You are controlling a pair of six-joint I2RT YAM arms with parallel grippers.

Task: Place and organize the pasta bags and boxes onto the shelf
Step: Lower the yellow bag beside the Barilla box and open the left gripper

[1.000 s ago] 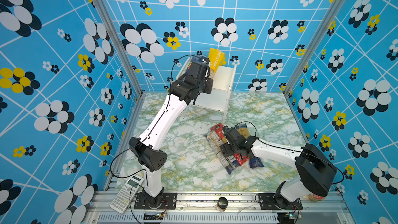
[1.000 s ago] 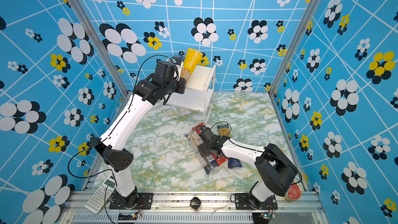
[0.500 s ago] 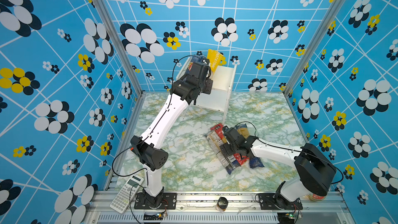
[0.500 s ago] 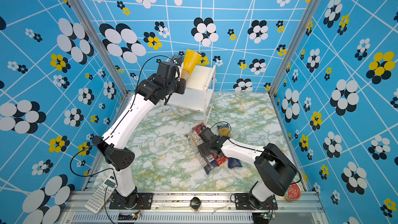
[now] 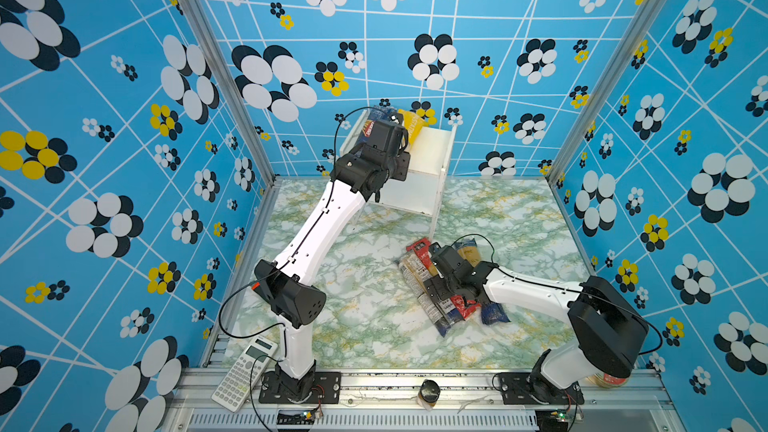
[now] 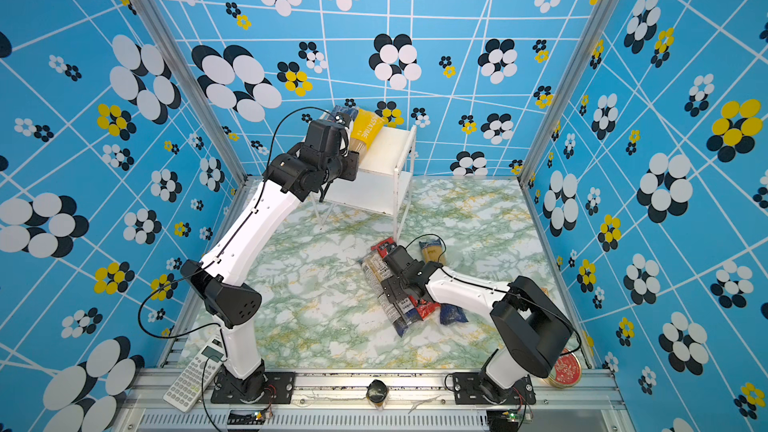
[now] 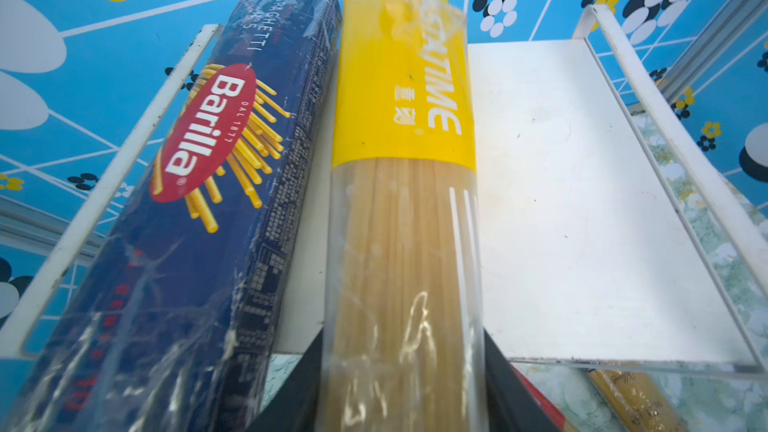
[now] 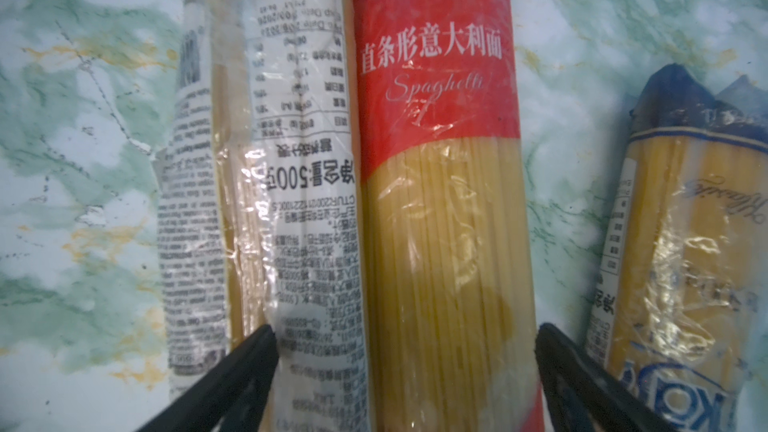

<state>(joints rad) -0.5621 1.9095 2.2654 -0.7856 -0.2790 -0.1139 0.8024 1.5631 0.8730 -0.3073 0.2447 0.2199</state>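
Yellow bag (image 7: pixel 403 201) lies lengthwise on the top board of the shelf (image 7: pixel 582 201), centre of the left wrist view, just beside the Barilla box (image 7: pixel 187 222) at frame left. The right third of the board is bare. Both packs poke past the far edge, and the bag's near end overhangs the front edge.

The left gripper (image 7: pixel 403 338) has a jaw on each side of that near end. Can't tell if it's squeezing or already slack.

Risks:
- If the jaws let go with that overhang, the bag may tip or slide off the front, or nudge the box askew.
- The right gripper (image 8: pixel 405 334), lower centre of its wrist view, is spread wide over the red-ended bag (image 8: pixel 440 160). One finger sits over the white-labelled bag (image 8: pixel 299 160), so closing could pinch two packs or snap strands.
- The gold-labelled bag (image 8: pixel 681 243) at frame right is apart, low risk.

Hard to see:
- In both top views the left wrist covers its jaws and most of both packs.
- The lower tier is barely visible.
- Can't confirm the bag rests flat on the board.
- The right arm hides the middles of the table packs — the right wrist view is soft.
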